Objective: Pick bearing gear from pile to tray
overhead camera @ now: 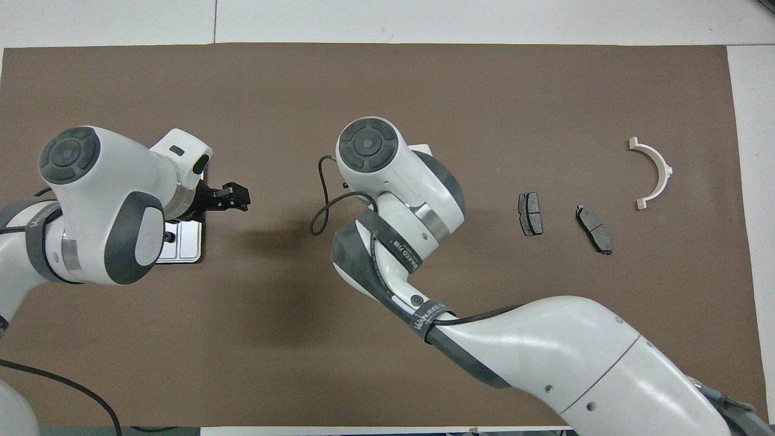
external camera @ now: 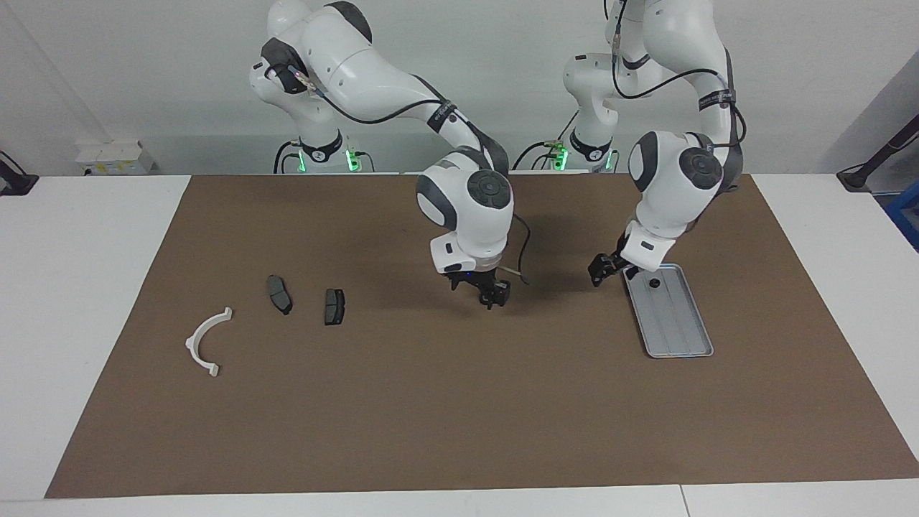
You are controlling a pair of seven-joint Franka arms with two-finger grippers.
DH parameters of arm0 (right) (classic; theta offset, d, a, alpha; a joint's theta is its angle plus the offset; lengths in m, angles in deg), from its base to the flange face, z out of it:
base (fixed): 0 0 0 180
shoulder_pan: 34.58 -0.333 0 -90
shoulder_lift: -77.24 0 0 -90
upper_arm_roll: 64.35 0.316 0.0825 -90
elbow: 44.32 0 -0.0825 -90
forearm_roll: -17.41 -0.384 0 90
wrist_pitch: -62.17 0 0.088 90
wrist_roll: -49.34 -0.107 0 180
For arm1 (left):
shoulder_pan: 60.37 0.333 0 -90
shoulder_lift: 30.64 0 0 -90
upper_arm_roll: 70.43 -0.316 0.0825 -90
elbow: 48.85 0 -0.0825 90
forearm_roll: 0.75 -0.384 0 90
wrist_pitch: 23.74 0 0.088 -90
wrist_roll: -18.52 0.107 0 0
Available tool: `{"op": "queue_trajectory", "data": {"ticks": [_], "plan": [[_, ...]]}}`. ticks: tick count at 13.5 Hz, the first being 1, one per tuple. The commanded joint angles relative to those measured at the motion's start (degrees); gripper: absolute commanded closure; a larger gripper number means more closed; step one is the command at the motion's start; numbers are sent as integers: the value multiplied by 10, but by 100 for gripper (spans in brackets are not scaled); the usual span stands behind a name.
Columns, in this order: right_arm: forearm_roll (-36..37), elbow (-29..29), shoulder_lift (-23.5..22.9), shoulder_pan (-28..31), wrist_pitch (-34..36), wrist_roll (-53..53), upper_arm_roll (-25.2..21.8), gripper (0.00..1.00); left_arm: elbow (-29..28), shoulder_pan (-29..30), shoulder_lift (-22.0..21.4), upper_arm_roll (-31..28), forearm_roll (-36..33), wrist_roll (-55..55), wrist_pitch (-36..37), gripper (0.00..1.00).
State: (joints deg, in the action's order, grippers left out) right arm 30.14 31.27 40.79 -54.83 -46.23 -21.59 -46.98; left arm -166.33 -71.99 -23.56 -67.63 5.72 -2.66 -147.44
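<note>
Silver tray [external camera: 675,327] carries a small black gear [external camera: 654,283] at its robot-side end. I see my left hand [external camera: 610,268] beside it, nothing held; whether either hand, including right hand, is open, I can't tell.

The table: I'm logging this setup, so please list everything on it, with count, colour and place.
Mat: one, brown, covering most of the table.
Tray: one, silver-grey, toward the left arm's end.
Round piece: one, small and black, in the tray at its end nearer the robots.
Brake pads: two, dark grey, side by side toward the right arm's end.
Half-ring bracket: one, white, beside the pads, farther from the robots.
Left gripper: black, over the mat beside the tray.
Right gripper: black, over the mat's middle.
</note>
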Motion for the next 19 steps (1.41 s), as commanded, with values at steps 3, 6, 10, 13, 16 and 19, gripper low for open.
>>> {"op": "queue_trajectory", "data": {"ticks": [3, 6, 10, 13, 16, 19], "plan": [[-21, -19, 60, 148, 84, 334, 10, 0, 21, -128, 18, -10, -54, -213, -16, 6], [-21, -17, 70, 209, 93, 434, 9, 0, 149, -214, 133, -11, -75, -372, 0, 7], [-20, -14, 70, 267, 92, 545, 9, 0, 189, -233, 188, -10, -104, -411, -33, 8], [-15, -14, 70, 282, 93, 598, 8, 0, 152, -234, 186, -10, -109, -417, -71, 14], [-15, -14, 81, 292, 93, 651, 4, 0, 142, -236, 186, -10, -109, -420, -81, 14], [-23, 22, 128, 290, 86, 690, -14, 0, 120, -248, 180, -11, -109, -428, -84, 14]]}}
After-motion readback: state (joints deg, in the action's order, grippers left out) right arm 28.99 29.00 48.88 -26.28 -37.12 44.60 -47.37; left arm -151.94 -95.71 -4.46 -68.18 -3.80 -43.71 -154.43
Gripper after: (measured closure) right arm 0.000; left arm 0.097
